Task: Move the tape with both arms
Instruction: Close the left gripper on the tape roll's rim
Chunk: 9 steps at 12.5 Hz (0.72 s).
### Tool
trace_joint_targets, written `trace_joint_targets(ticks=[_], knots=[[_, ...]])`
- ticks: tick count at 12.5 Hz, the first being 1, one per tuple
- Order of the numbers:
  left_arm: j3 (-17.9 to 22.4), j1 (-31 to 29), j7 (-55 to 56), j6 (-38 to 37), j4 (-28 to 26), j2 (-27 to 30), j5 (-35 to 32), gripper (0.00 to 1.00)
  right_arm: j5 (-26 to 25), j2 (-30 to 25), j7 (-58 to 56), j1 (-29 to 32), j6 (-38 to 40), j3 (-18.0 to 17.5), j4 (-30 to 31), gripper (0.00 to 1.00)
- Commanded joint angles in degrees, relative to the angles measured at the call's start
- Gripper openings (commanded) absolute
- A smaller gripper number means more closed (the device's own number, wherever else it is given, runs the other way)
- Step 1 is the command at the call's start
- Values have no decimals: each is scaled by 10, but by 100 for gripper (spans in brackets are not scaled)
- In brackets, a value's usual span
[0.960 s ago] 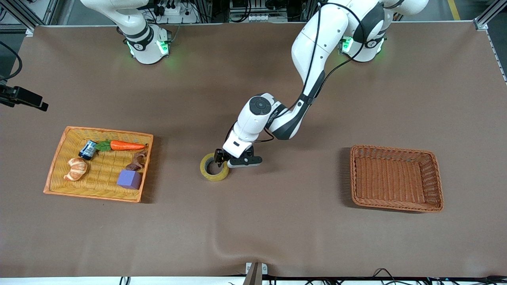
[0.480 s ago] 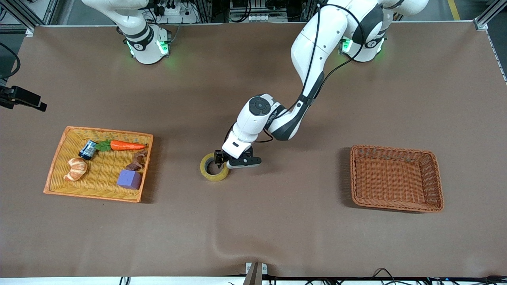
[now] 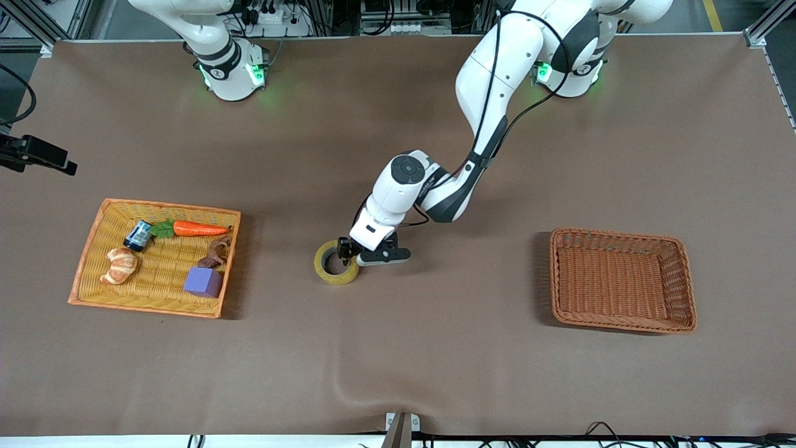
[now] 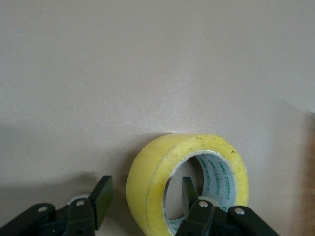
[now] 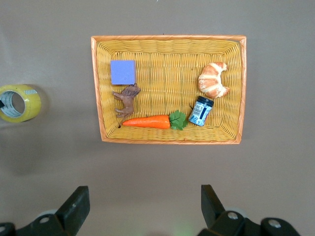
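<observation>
Two fingers of our left gripper [image 3: 346,250] straddle the wall of the tape [image 3: 336,264]: in the left wrist view one finger [image 4: 101,199] stands outside the roll [image 4: 187,182] and the other [image 4: 189,194] sits inside its round hole. A gap shows between the outer finger and the yellow wall, so we read the jaws as spread and not clamped on it. The tape lies flat on the brown table [image 3: 398,348] between the two baskets, nearer the yellow one. Our left arm reaches down to it from its base at the table's edge farthest from the front camera.

Our right gripper [image 5: 142,206] waits high over the yellow basket [image 5: 101,88], fingers wide apart with nothing between them. From there we see the purple cube [image 5: 123,72], a small brown figure [image 5: 126,99], a carrot [image 5: 147,121], a croissant [image 5: 213,80] and a small dark can [image 5: 200,111] lying in that basket, and the tape [image 5: 18,102] resting well apart from it.

Toward the left arm's end of the table stands a darker brown basket [image 3: 563,280].
</observation>
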<state>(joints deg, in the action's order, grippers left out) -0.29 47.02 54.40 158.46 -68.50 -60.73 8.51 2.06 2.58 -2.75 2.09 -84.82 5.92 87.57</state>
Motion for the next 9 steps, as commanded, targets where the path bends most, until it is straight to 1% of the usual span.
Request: trace_joint_targets(ticks=[1, 2, 3, 4, 5, 9], knots=[[9, 7, 8, 6, 27, -17, 11, 64, 4, -14, -7, 10, -3, -9, 14, 100], [9, 7, 8, 6, 28, -17, 11, 61, 4, -14, -7, 10, -2, -9, 14, 100], [10, 7, 7, 6, 27, -17, 11, 54, 4, -14, -7, 11, -1, -9, 14, 100], [11, 8, 8, 11, 27, -18, 10, 40, 4, -13, -7, 11, 0, -9, 14, 100], [10, 10, 10, 19, 27, -18, 11, 33, 4, -13, -8, 11, 0, -9, 14, 100], [17, 20, 10, 28, 25, -23, 9, 33, 3, -11, -7, 11, 0, -9, 14, 100]])
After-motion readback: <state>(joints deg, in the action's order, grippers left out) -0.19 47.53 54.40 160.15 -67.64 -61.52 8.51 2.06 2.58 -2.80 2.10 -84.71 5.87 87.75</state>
